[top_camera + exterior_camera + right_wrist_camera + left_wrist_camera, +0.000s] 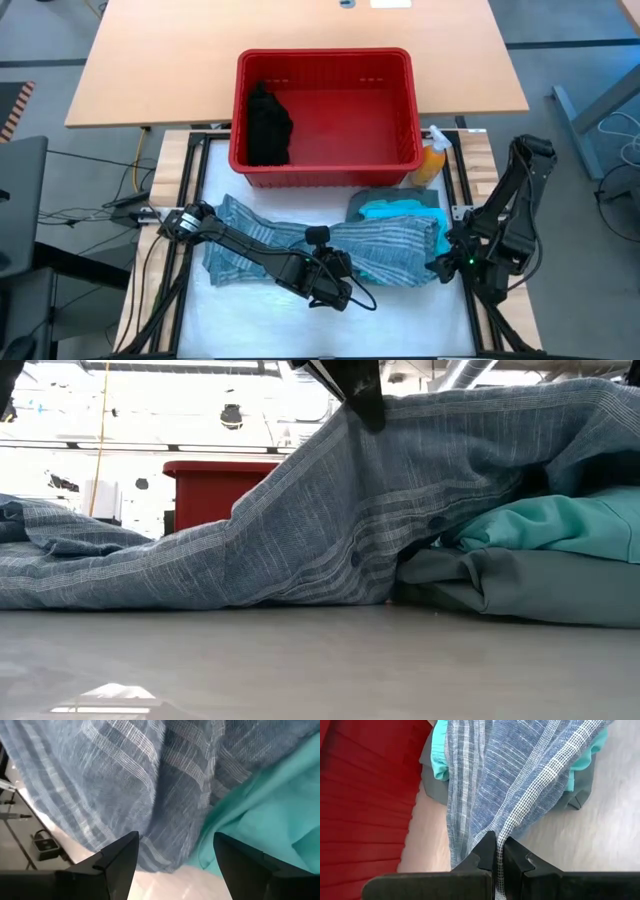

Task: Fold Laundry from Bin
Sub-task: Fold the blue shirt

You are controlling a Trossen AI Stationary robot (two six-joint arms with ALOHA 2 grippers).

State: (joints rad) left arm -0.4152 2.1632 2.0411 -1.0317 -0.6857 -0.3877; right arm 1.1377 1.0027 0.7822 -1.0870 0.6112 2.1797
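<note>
My left end effector (499, 851) pinches the striped cloth (330, 245); right end effector (175, 851) gapes wide. Pulling could drag the teal stack (400, 210) askew.

Striped cloth (330, 250): blue-grey woven fabric, coarse open weave, matt, pinched in the left gripper (499, 851).
Teal garment (270, 815): smooth, soft matt cloth beside the right gripper (176, 851).
Bin (330, 165): red plastic, ribbed, slight sheen.
Table (300, 660): smooth, pale, faintly reflective.
</note>
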